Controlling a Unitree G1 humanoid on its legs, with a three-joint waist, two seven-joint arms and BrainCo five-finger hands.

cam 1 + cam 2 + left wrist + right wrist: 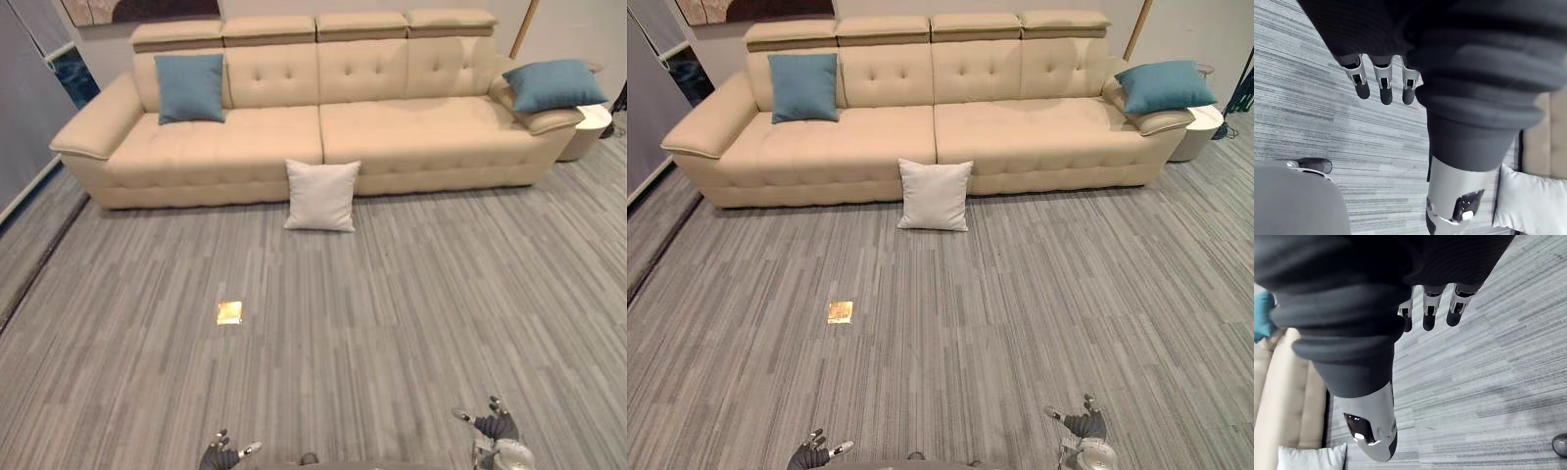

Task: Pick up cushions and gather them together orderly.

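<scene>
Well, nothing is in hand yet: the left hand [221,456] and right hand [498,427] hang low at the near edge of the head views, fingers [1382,85] loose and straight, holding nothing (each wrist view has bare floor [392,313] past the fingertips). All three cushions lie well apart from the robot and from one another. The white cushion [322,195] stands on the floor, propped against the front of the sofa [421,127] at its middle. The left blue cushion [190,87] leans on the backrest near the sofa's left end. The right blue cushion [554,84] rests tilted on the right armrest.

Several things could go wrong, as I judge it. The white cushion is only propped, so a clumsy reach may knock it flat, and stooping that low could unsettle a two-legged robot. Soft stuffing gives under a pinch, so a one-handed grip may slip mid-carry. The right blue cushion is perched and a nudge could send it off toward the side table [595,119]. A gold patch [229,312] lies on the way; what it is I cannot tell. Cushions released carelessly would end up crooked, not orderly.
</scene>
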